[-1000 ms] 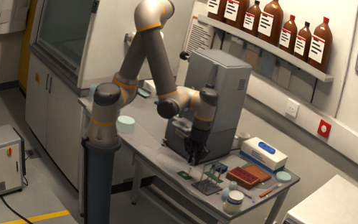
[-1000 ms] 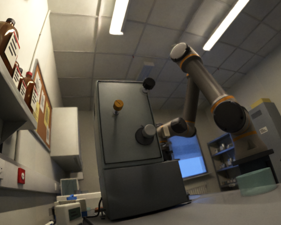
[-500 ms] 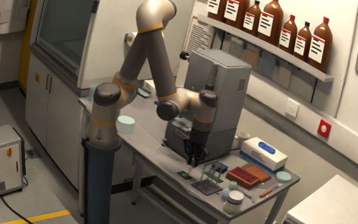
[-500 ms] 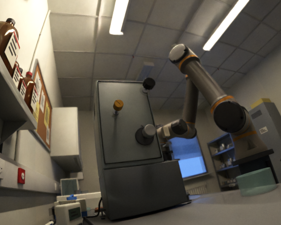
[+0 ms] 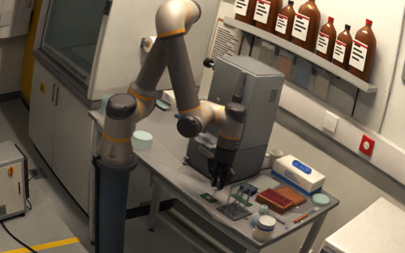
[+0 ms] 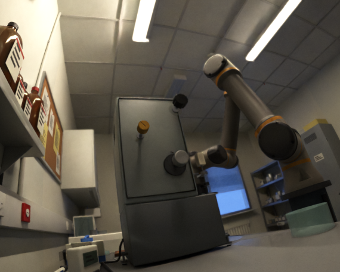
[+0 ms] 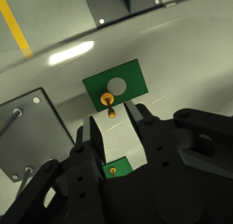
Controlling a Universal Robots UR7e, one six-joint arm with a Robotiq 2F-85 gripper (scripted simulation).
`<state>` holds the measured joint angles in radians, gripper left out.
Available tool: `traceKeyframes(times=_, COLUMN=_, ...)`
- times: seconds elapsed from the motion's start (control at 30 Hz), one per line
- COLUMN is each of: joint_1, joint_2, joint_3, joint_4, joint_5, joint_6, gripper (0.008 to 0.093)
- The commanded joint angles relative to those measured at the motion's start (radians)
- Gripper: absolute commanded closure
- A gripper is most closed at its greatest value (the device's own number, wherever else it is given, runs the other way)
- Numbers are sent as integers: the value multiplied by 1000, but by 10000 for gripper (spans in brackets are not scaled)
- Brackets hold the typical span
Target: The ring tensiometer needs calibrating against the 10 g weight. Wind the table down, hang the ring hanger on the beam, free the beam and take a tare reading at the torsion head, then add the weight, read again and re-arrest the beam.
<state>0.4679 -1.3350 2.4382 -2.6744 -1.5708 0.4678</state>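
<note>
The gripper is hidden behind the tensiometer cabinet (image 6: 155, 179) in the second side camera. A small brass weight (image 7: 107, 102) with a disc base and a thin stem stands on a green pad (image 7: 115, 85) near the bench's front edge, beside a round hole in the pad. My gripper (image 7: 111, 119) hangs just above the weight, partly open and holding nothing. From the side camera the gripper (image 5: 220, 184) points down at the pad (image 5: 208, 198), in front of the grey tensiometer (image 5: 241, 117). On the cabinet's face sit a black knob (image 6: 180, 101), an orange knob (image 6: 143, 127) and a grey dial (image 6: 179, 158).
A fume cupboard (image 5: 95, 44) stands behind the bench. A wire rack on a grey plate (image 5: 235, 200) stands right of the pad, with a red-brown tray (image 5: 279, 198), a white box (image 5: 298, 174) and a jar (image 5: 264, 228) beyond. A teal dish (image 5: 142, 140) sits on the bench's left.
</note>
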Motion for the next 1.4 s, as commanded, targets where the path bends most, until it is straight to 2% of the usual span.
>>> traceKeyframes(times=0.0, joint_1=0, joint_2=3, joint_3=0, joint_4=-4, joint_5=0, joint_6=0, gripper=674)
traceKeyframes(times=0.67, joint_1=0, joint_2=78, joint_3=11, joint_4=-90, joint_5=0, joint_6=0, gripper=674)
traceKeyframes(times=1.27, joint_1=0, joint_2=85, joint_3=12, joint_4=-98, joint_5=0, joint_6=0, gripper=674)
traceKeyframes(times=1.37, joint_1=0, joint_2=85, joint_3=12, joint_4=-98, joint_5=0, joint_6=0, gripper=734)
